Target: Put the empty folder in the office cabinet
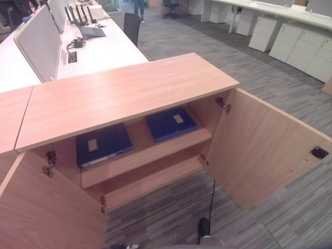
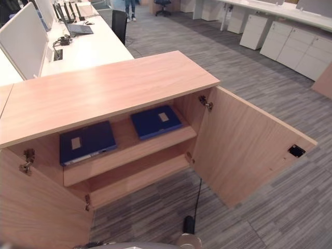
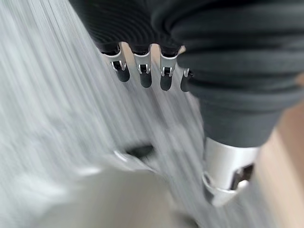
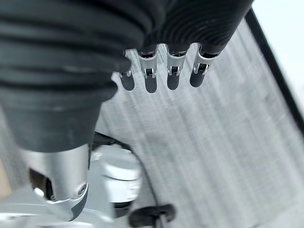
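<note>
Left eye view: a low wooden office cabinet [image 1: 124, 96] is seen with both doors swung open, the right door [image 1: 264, 150] standing wide toward the near right and the left door [image 1: 46, 207] opened toward the near left. Inside, on the upper shelf [image 1: 148, 150], two blue folders are laid flat, well apart from each other. The left folder [image 1: 102, 144] rests at the left end of the shelf, its long axis running left to right and its near edge close to the shelf's front edge. The right folder [image 1: 170, 123] lies farther back and to the right, turned slightly, its long axis also running roughly left to right. A pale label is seen on the upper face of each. The lower shelf [image 1: 155, 179] is seen below.

Grey striped carpet [image 1: 259, 83] covers the floor around the cabinet. Beyond it on the far left a white desk [image 1: 104, 49] is seen with a partition screen [image 1: 36, 39] and a laptop [image 1: 92, 32]; white drawer units [image 1: 301, 49] stand along the far right, and a dark chair [image 1: 132, 27] stands by the desk.

The left hand [image 3: 142, 71] is shown in its wrist view above the carpet with fingers straight and nothing held. The right hand [image 4: 161, 73] is likewise seen over the carpet, fingers extended and empty.
</note>
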